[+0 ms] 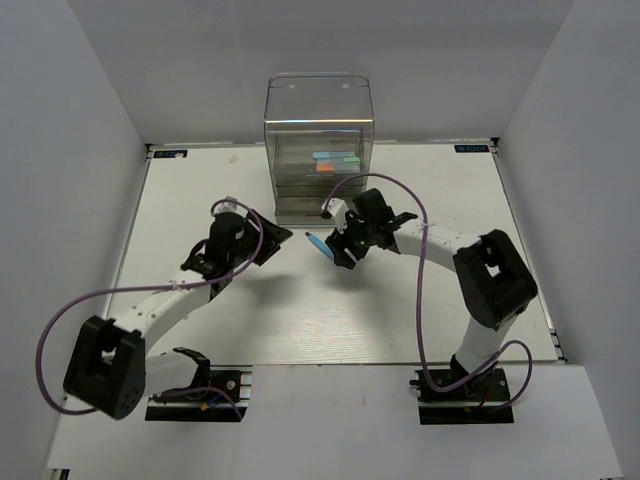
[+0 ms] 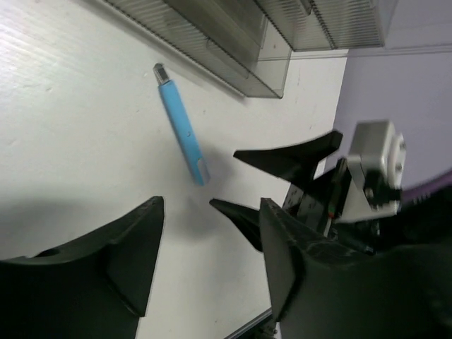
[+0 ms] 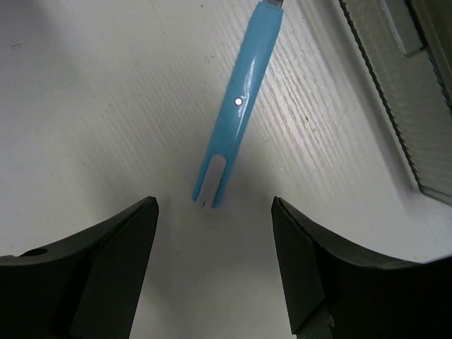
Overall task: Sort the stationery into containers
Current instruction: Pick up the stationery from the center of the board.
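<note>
While lying flat on the table (image 1: 200,200) just in front of the organiser (image 1: 320,130), shows as a slim light-blue pen (image 3: 240,113) with pale clip end and metal tip in wrist views, with coloured markers (image 1: 335,157) inside the organiser caught only from above, and with left gripper (image 1: 268,243) and right gripper (image 3: 215,205) spread wide, empty, before the organiser.

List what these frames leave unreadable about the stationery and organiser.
Top view: coloured items inside the clear organiser are tiny smears behind its walls; count and kind unreadable.
Right wrist view: the blue pen has its far end cut off by the top edge.
Both wrist views: organiser cropped by frame edges; contents unseen.
</note>
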You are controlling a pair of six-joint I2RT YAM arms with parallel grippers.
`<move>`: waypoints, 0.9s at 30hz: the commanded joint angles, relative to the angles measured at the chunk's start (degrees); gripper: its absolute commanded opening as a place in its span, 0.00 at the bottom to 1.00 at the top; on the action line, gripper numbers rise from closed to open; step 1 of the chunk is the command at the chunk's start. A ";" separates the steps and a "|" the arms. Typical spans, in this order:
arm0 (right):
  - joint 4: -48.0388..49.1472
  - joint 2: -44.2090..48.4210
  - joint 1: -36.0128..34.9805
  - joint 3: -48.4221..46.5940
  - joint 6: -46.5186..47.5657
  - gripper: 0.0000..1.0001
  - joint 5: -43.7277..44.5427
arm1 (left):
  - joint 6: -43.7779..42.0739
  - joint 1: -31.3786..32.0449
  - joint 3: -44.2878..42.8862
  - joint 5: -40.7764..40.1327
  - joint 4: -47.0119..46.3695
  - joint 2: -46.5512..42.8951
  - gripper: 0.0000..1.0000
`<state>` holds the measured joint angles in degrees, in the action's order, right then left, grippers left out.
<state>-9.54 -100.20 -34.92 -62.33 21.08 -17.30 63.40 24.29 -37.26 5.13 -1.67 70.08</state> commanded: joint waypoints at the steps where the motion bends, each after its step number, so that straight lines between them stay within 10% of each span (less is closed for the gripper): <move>1: -0.57 -2.88 -1.64 -4.38 -1.30 0.71 0.33 | -0.91 -0.56 4.02 -2.58 4.04 -6.18 0.68; 14: -0.83 -10.36 -5.51 -7.81 -2.10 0.63 10.97 | -0.38 -0.56 6.49 -6.27 9.14 -12.60 0.72; 24: -1.97 -7.30 -5.25 -2.90 0.62 0.04 8.52 | -0.38 -0.56 7.54 -6.27 9.76 -13.13 0.73; 27: -1.54 -2.73 -5.07 -1.57 3.52 0.00 7.37 | -0.38 -0.56 7.55 -6.27 9.76 -13.13 0.73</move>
<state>-9.30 -107.53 -40.14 -65.82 21.43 -8.62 63.33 24.10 -30.35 -0.30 7.73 58.37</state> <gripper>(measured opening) 0.066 0.730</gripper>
